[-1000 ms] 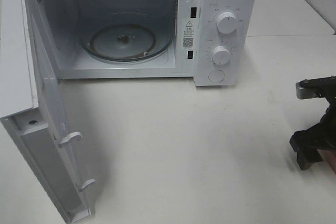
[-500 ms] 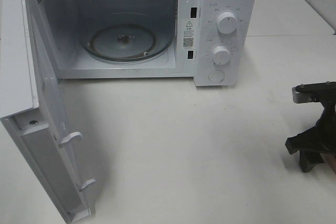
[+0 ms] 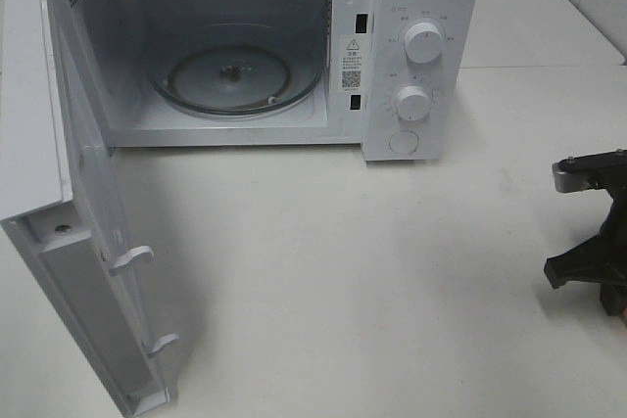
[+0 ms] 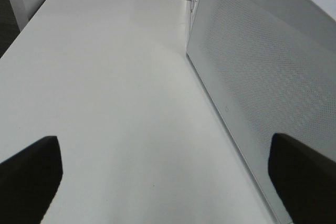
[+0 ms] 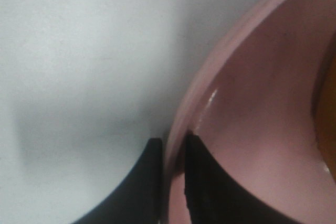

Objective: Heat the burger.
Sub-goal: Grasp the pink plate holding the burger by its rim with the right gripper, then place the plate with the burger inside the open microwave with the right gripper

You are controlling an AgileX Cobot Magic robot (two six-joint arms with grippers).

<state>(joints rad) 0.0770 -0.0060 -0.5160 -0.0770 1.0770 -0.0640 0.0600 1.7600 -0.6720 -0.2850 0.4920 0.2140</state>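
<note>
Microwave (image 3: 421,7): door (image 3: 88,242) open, turntable (image 3: 230,75) bare. Burger (image 5: 329,119): on plate (image 5: 252,108), outside, not yet loaded. Right gripper (image 5: 172,145): pinching plate rim. Left gripper (image 4: 164,148): spread wide, holding nothing. Left: load, close, start.

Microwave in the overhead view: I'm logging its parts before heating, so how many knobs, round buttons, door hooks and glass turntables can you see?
Knobs: 2
Round button: 1
Door hooks: 2
Glass turntable: 1
Total: 6
</note>
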